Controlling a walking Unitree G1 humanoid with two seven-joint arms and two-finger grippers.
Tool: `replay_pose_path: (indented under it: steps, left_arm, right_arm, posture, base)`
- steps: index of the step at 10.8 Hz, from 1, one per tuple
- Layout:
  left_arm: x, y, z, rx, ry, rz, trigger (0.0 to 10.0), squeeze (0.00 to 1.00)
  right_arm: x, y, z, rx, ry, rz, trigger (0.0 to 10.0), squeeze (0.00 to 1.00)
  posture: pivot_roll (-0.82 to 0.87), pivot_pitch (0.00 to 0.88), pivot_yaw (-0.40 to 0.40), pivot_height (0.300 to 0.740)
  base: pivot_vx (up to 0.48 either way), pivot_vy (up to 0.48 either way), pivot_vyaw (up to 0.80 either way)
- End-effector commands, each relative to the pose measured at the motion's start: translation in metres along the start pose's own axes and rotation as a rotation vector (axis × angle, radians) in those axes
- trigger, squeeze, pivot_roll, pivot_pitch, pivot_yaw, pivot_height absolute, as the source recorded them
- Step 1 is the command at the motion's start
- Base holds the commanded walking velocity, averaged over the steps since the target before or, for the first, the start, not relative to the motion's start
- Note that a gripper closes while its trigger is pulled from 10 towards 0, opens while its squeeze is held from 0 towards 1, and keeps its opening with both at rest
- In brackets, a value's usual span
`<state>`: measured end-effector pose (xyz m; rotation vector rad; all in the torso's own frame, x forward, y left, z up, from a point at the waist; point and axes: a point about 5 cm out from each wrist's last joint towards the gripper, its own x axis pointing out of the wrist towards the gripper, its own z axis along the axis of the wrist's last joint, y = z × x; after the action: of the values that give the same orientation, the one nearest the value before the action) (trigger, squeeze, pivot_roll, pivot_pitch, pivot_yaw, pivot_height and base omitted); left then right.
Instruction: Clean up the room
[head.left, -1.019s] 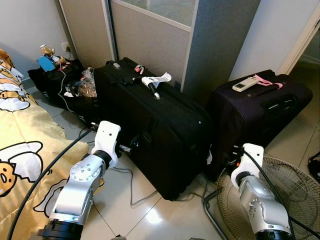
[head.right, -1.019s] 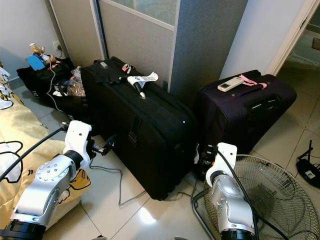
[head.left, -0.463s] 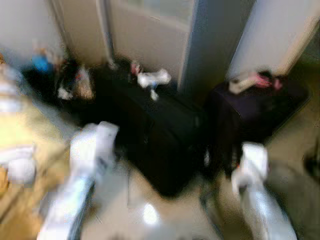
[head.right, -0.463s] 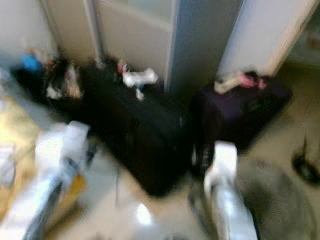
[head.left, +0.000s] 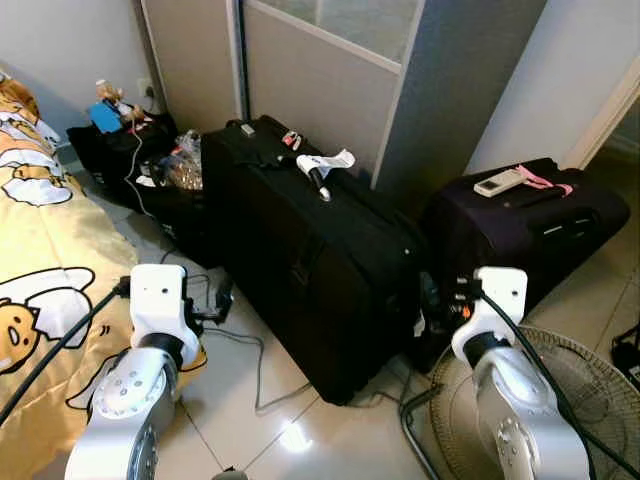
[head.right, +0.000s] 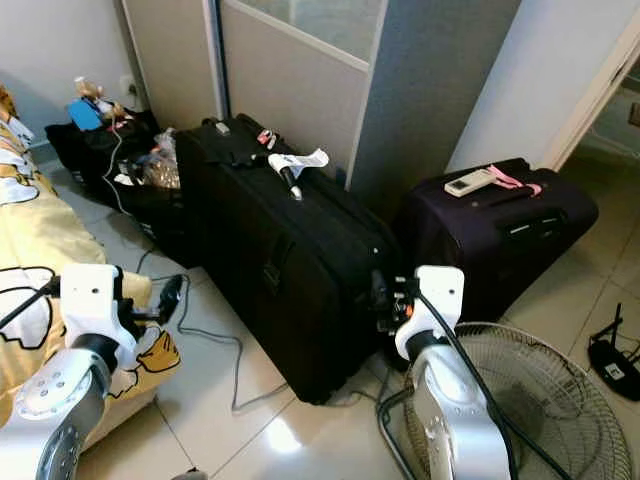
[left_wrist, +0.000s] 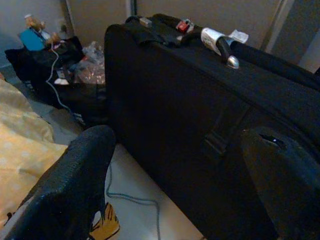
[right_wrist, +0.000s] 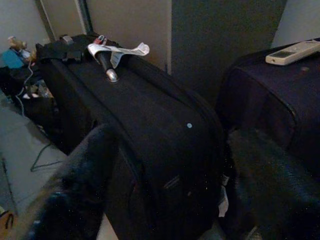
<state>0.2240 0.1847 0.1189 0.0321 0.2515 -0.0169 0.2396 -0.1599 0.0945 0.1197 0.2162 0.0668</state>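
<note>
A large black suitcase (head.left: 310, 260) stands on the tiled floor, with a white tag around its top handle (head.left: 320, 165). Right of it is a dark purple suitcase (head.left: 530, 235) with a white remote (head.left: 497, 182) and a pink ribbon on top. My left gripper (head.left: 222, 300) hangs low between the bed and the black suitcase, open and holding nothing; its fingers (left_wrist: 75, 185) are spread wide in the left wrist view. My right gripper (head.left: 440, 295) is open too, in the gap between the two suitcases, close to the purple one.
A bed with a yellow cartoon cover (head.left: 40, 270) is at my left. A black bag (head.left: 120, 165) full of small items sits by the back wall. A floor fan (head.left: 590, 390) lies at the lower right. A grey cable (head.left: 255, 365) trails across the floor.
The view shifted slightly as the camera moved. My left arm has drawn back from the black suitcase toward the bed. The suitcases have not moved.
</note>
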Motion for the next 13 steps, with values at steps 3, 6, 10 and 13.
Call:
replay_pose_path:
  steps: [3, 6, 10, 13]
  left_arm:
    - [0.001, -0.014, 0.011, 0.060, -0.067, -0.070, 10.0, 1.00]
    - [0.001, -0.017, 0.021, 0.092, -0.115, -0.068, 10.0, 0.00]
    - [0.002, -0.015, 0.024, 0.126, -0.141, -0.039, 10.0, 0.00]
    - [0.000, -0.014, 0.026, 0.108, -0.155, -0.042, 10.0, 0.00]
  right_arm:
    - [0.002, -0.004, -0.005, -0.218, 0.020, -0.086, 10.0, 1.00]
    - [-0.003, 0.008, -0.001, -0.060, -0.011, 0.053, 10.0, 1.00]
    - [0.001, 0.018, 0.009, 0.009, -0.062, 0.179, 10.0, 0.00]
    - [0.005, 0.023, 0.006, -0.025, -0.041, 0.249, 10.0, 0.00]
  posture:
    - [0.07, 0.000, -0.039, 0.740]
    - [0.06, 0.000, -0.026, 0.740]
    - [0.07, 0.000, -0.022, 0.740]
    - [0.09, 0.000, -0.031, 0.740]
  base:
    - [0.000, 0.000, 0.00]
    - [0.000, 0.000, 0.53]
    - [0.000, 0.000, 0.80]
    - [0.188, 0.000, 0.80]
